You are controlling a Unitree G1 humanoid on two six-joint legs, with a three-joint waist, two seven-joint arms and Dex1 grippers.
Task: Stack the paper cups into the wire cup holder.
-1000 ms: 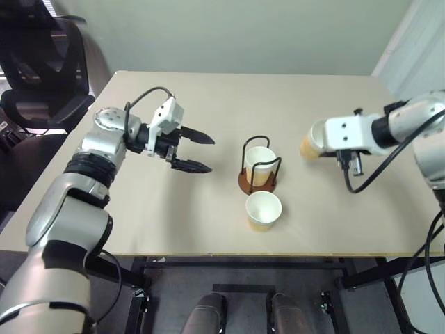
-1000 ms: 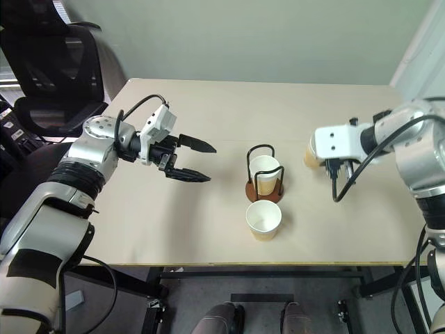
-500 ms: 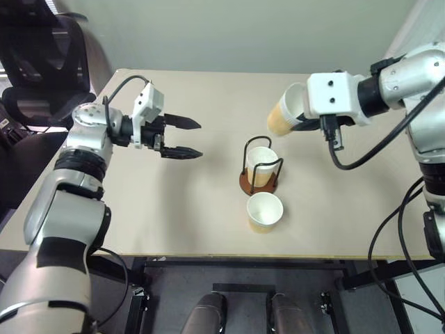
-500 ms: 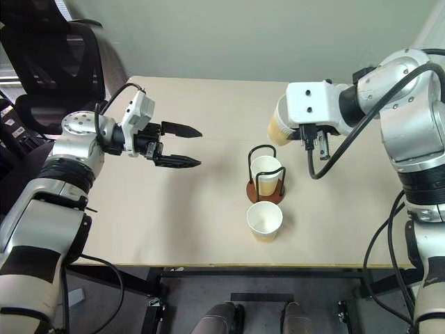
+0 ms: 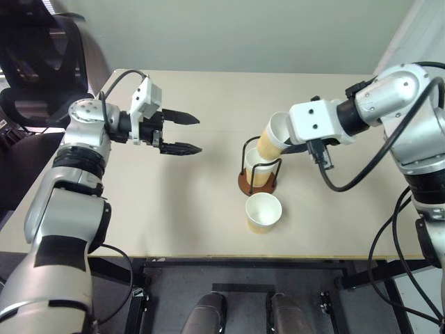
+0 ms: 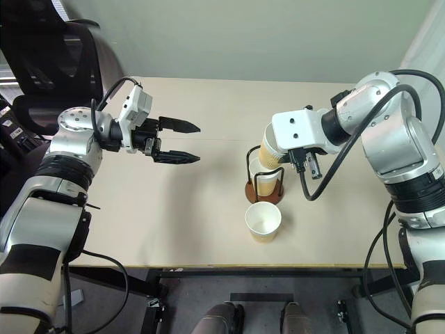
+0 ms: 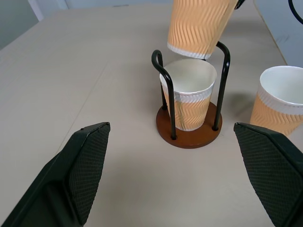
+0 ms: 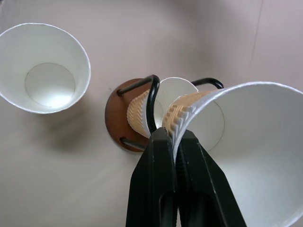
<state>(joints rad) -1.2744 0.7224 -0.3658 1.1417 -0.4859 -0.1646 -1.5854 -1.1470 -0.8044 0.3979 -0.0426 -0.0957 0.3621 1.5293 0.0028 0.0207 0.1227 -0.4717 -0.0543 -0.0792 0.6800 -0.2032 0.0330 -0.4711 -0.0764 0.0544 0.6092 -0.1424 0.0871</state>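
The wire cup holder (image 5: 245, 183), a reddish-brown disc with black wire loops, stands mid-table with one paper cup (image 7: 188, 101) upright inside it. My right gripper (image 8: 173, 138) is shut on the rim of a second paper cup (image 5: 272, 136). That cup hangs tilted, its bottom just above the rim of the cup in the holder, between the tops of the loops. A third paper cup (image 5: 263, 211) stands upright on the table just in front of the holder. My left gripper (image 5: 197, 134) hovers open to the left of the holder, pointing toward it, with nothing between its fingers.
The beige table (image 5: 208, 90) has its front edge just in front of the loose cup. A black office chair (image 5: 38, 66) stands beyond the table's left corner. A black cable (image 5: 361, 174) loops from my right wrist over the table's right side.
My right gripper has carried its cup leftward from the table's right side to just above the holder. My left gripper has shifted a little to the left, staying open.
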